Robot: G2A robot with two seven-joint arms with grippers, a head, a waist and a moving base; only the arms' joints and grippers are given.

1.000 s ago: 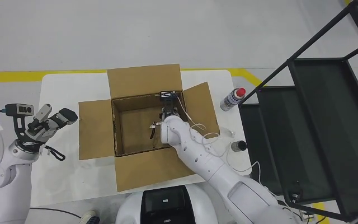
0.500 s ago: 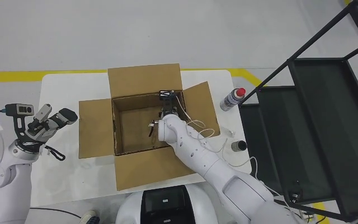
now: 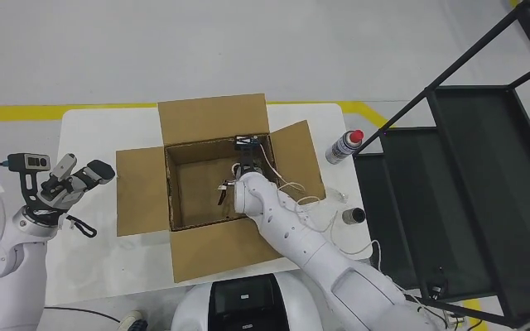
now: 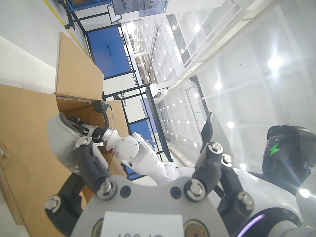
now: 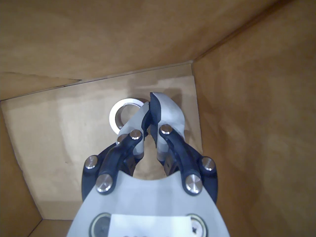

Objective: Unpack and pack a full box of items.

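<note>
The right arm has eased a little farther across the box (image 3: 214,124) interior over the last second, away from the wall nearest the cans; the left arm has kept its place. A silver ring (image 5: 118,117) lies flat on the box floor, near an inner corner, directly ahead of the right claw (image 5: 149,103). The fingers of this claw are drawn together, tips almost meeting; one fingertip (image 5: 138,117) overlaps the ring's edge, and it cannot be told whether the rim is pinched between the pads. Cardboard walls (image 5: 98,25) rise on all sides of the claw. In the top view the right claw (image 3: 224,193) sits low inside the box, all four flaps folded outward around it. Outside the box, beyond the flap on the right claw's side, a red-capped spray can (image 3: 344,147) and a dark-topped can (image 3: 354,216) stand on the white tabletop (image 3: 91,132). The left claw (image 3: 87,175) hangs well apart from the box, past the opposite flap, its fingers (image 4: 61,134) spread wide with nothing between them. A black metal rack (image 3: 464,165) stands beyond the cans.
</note>
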